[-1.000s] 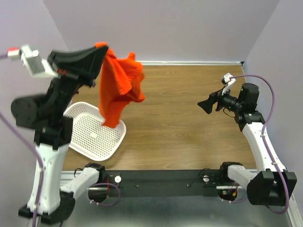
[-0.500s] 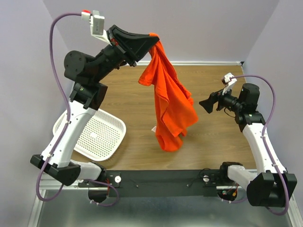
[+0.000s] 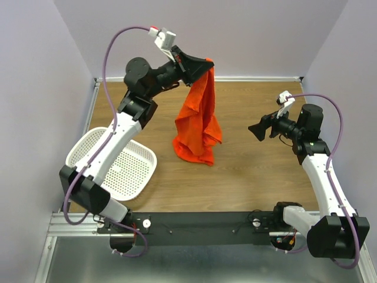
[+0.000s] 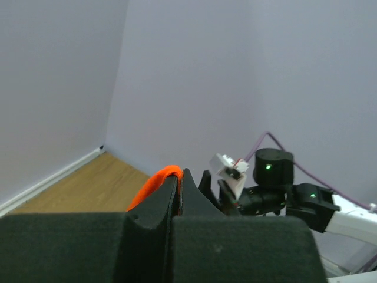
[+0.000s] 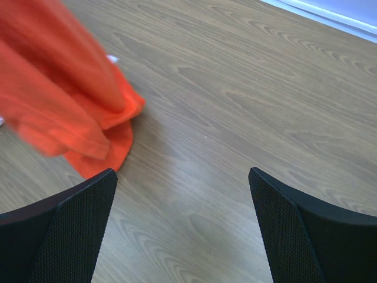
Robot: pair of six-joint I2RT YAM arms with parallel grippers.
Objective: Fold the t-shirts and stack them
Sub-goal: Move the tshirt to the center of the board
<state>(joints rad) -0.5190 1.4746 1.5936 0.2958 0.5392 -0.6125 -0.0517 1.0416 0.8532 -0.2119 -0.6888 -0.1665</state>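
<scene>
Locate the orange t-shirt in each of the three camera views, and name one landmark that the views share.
Top external: the t-shirt hangs in the upper middle from the left pincer.
Left wrist: an orange sliver at bottom centre, pinched in that pincer.
Right wrist: upper left, blurred.
Shared landmark: the wooden table, seen in all three.

lilac walls (image 3: 247, 29), wooden tabletop (image 3: 247, 177), white baseboard (image 3: 253, 78)

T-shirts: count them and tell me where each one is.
1. The orange t-shirt hangs from the shut left claw over the middle of the table, its lower end down at the surface. None lies in the white basket; hidden ones seem unlikely.
</scene>
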